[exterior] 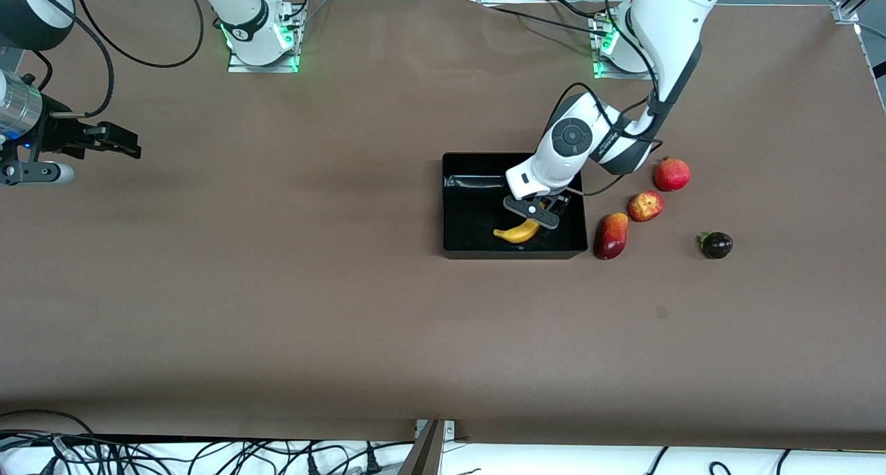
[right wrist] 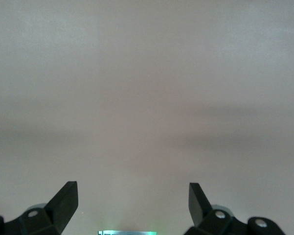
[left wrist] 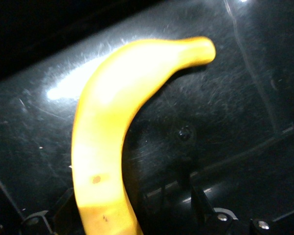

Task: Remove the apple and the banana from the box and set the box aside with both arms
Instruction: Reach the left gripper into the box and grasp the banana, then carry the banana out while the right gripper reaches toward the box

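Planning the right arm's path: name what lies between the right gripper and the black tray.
Only bare brown table between the waiting right gripper and the tray, per the front view.

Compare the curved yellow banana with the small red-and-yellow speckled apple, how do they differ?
The curved yellow banana is long and plain yellow; the small red-and-yellow speckled apple is round and mottled. The banana is inside the glossy black tray at the left gripper; the apple lies on the bare table, untouched. Both are fruits.
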Tool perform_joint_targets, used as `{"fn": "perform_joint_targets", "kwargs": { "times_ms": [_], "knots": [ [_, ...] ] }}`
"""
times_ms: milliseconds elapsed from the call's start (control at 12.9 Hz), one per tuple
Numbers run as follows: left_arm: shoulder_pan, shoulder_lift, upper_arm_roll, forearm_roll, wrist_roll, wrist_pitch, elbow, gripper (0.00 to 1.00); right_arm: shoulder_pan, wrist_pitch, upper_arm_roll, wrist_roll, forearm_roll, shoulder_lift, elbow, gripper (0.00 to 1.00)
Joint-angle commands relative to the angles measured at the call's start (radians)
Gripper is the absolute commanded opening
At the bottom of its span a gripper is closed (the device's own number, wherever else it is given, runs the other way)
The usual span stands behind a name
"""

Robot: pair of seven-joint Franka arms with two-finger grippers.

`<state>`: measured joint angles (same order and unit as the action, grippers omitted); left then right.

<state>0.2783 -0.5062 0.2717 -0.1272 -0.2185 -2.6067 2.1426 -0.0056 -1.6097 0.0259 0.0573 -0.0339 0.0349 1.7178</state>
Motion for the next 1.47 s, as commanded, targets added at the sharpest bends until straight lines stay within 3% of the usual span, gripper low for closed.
{"fn": "perform_joint_targets", "kwargs": {
  "times_ms": [0, 77, 541, 851, 1006, 1160, 1392],
  "knots": [
    [0.019, -0.015, -0.019, -0.023, 0.01, -0.006, -0.017, 0.44, -0.001, 0.01, 0.003, 0.009, 0.019, 0.003, -0.01, 1.0],
    [0.019, -0.012, -0.019, -0.023, 0.01, 0.0, -0.018, 0.0, -0.001, 0.005, 0.003, 0.009, 0.019, 0.003, -0.009, 1.0],
    [0.006, 0.07, -0.019, -0.022, 0.005, 0.013, -0.017, 0.0, -0.001, 0.001, 0.003, 0.01, 0.019, 0.003, -0.01, 1.0],
    [-0.027, 0.234, -0.006, -0.015, 0.008, 0.16, -0.012, 0.0, 0.004, -0.001, 0.002, 0.012, 0.017, 0.003, -0.015, 1.0],
    [-0.062, 0.319, 0.001, 0.044, 0.03, 0.264, -0.015, 0.0, 0.004, 0.001, 0.002, 0.009, 0.017, 0.005, -0.018, 1.0],
    [-0.146, 0.353, 0.0, 0.128, 0.199, 0.301, -0.017, 0.0, 0.01, 0.007, -0.004, 0.01, 0.019, 0.031, -0.018, 1.0],
    [-0.322, 0.322, -0.014, 0.133, 0.54, 0.29, -0.02, 0.0, 0.071, -0.002, -0.007, 0.0, 0.032, 0.059, -0.023, 1.0]
  ]
}}
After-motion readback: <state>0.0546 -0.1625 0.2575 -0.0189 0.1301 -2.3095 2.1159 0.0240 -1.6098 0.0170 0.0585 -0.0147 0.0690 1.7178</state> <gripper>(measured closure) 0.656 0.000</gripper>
